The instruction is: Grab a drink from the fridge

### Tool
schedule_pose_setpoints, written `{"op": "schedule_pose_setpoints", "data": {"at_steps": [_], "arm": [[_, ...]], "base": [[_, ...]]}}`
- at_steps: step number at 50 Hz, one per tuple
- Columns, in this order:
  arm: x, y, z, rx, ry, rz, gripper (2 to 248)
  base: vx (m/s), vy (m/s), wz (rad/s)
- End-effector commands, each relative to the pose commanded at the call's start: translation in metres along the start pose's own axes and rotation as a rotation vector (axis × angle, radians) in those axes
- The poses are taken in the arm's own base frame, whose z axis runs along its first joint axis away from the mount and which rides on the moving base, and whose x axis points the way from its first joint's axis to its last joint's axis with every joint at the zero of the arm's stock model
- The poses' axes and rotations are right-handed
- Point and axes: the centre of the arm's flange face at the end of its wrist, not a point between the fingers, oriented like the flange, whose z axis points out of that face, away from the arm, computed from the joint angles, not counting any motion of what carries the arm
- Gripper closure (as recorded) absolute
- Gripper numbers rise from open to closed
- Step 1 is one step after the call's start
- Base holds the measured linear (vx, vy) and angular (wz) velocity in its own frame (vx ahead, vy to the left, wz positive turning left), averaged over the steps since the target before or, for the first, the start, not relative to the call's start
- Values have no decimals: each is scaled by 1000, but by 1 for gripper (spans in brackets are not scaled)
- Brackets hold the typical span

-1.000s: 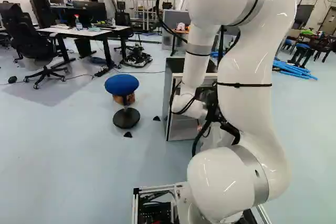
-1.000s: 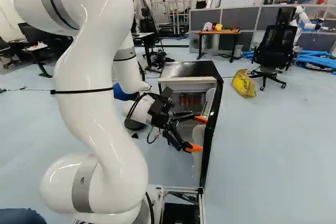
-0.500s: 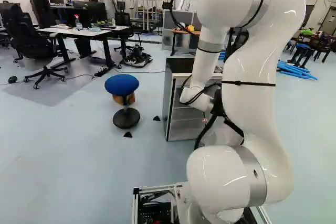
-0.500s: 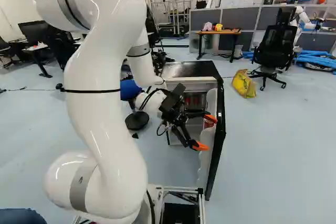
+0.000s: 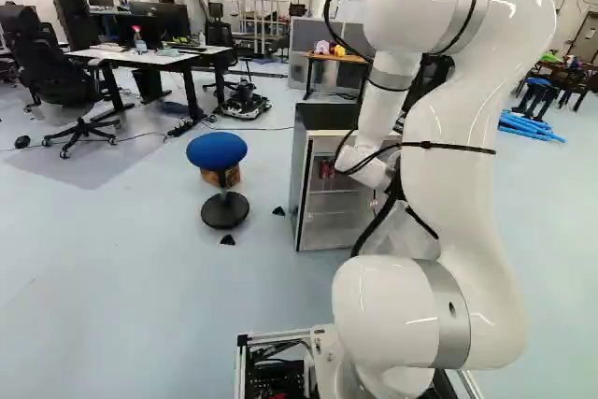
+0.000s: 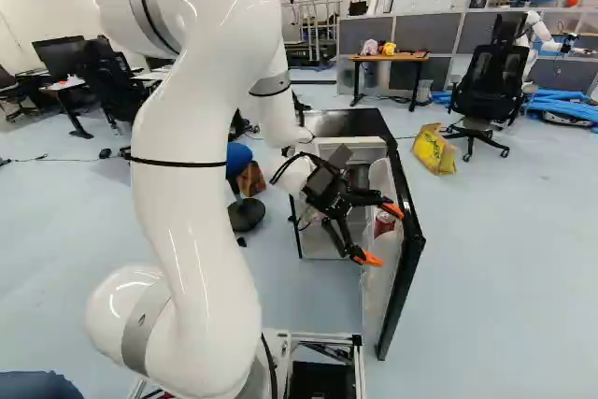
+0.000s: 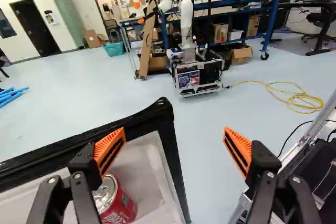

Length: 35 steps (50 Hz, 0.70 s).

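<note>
In the right base view my gripper point(image 6: 381, 235) is at the inner side of the fridge door point(image 6: 408, 249), which stands open from the fridge point(image 6: 348, 122). A red can point(image 6: 384, 222) sits in the door's shelf near the fingers. The wrist view has the gripper point(image 7: 174, 148) open, nothing held: one finger reaches over the door beside the red can point(image 7: 116, 203), the other stands beyond the door's free edge. Red shows inside the fridge point(image 5: 327, 169) in the left base view.
A blue stool point(image 5: 217, 150) stands beside the fridge. Beyond are a yellow bag point(image 6: 434, 149) and an office chair point(image 6: 490, 91). In the wrist view another robot point(image 7: 186, 19) stands past the door, with a yellow cable point(image 7: 300, 99) on the floor.
The arm has moved rightward in both base views, with the gripper still open. The fridge door has swung wider, and the can in its shelf has come into clearer view. The base has not moved.
</note>
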Motion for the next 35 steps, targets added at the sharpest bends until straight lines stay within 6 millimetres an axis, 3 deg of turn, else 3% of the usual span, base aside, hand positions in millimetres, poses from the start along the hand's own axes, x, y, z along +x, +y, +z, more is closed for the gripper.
{"op": "schedule_pose_setpoints", "data": {"at_steps": [35], "arm": [[3, -51, 30, -82, -43, 102, 3]], "base": [[0, 0, 0]]}}
